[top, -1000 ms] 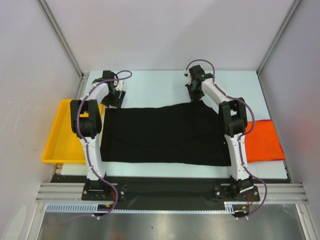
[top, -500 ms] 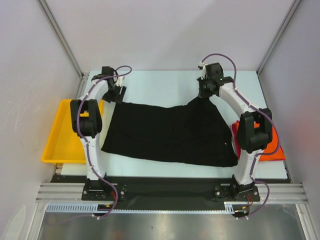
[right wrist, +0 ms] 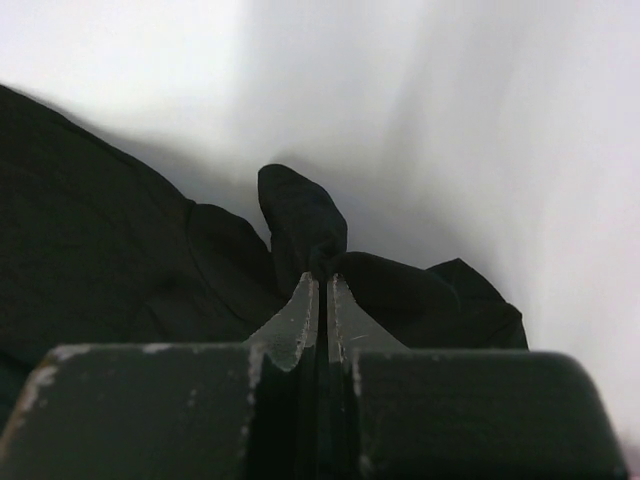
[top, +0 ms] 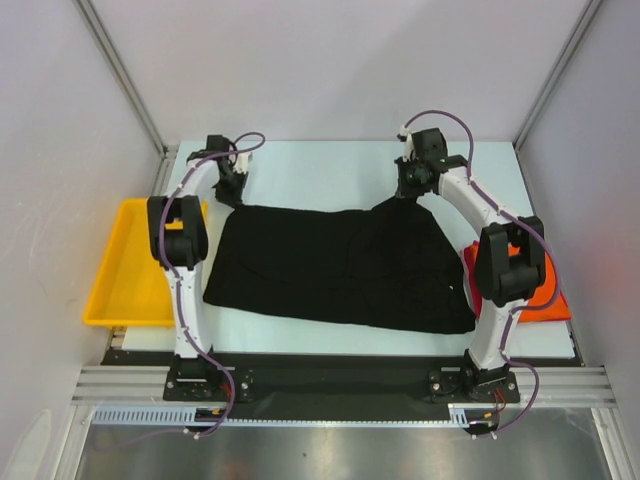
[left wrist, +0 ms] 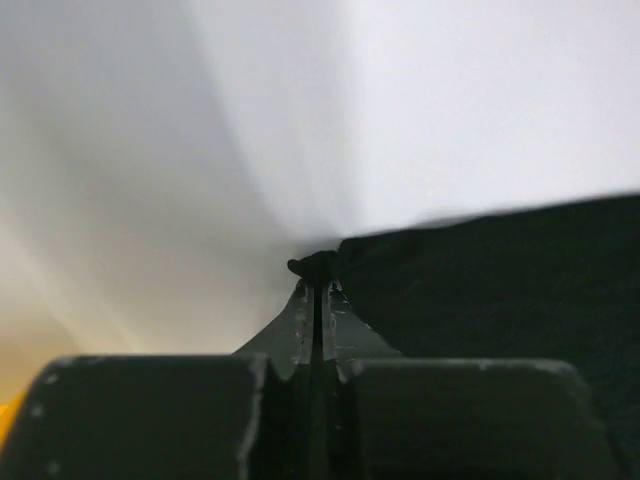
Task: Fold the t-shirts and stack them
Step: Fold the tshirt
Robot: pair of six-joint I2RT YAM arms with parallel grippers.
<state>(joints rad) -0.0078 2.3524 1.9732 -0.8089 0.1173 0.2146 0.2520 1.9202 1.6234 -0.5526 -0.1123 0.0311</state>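
A large black t-shirt (top: 330,265) lies spread across the middle of the white table. At its far left corner my left gripper (top: 232,192) is shut on the cloth. In the left wrist view the fingertips (left wrist: 317,285) pinch a small black fold, and the rest of the shirt (left wrist: 500,280) runs off to the right. At the far right corner my right gripper (top: 405,192) is shut on a raised bunch of the same shirt. The right wrist view shows its jaws (right wrist: 322,280) together on bunched black cloth (right wrist: 300,215). An orange-red t-shirt (top: 548,290) lies at the right, partly behind the right arm.
A yellow plastic tray (top: 110,270) sits over the table's left edge. Bare white table (top: 310,170) runs behind the black shirt up to the back wall. Grey walls close in both sides, and a black strip lines the near edge.
The right gripper has pulled the shirt's far right corner backward and up, skewing the cloth. The left gripper has come down on the far left corner and shut on it.
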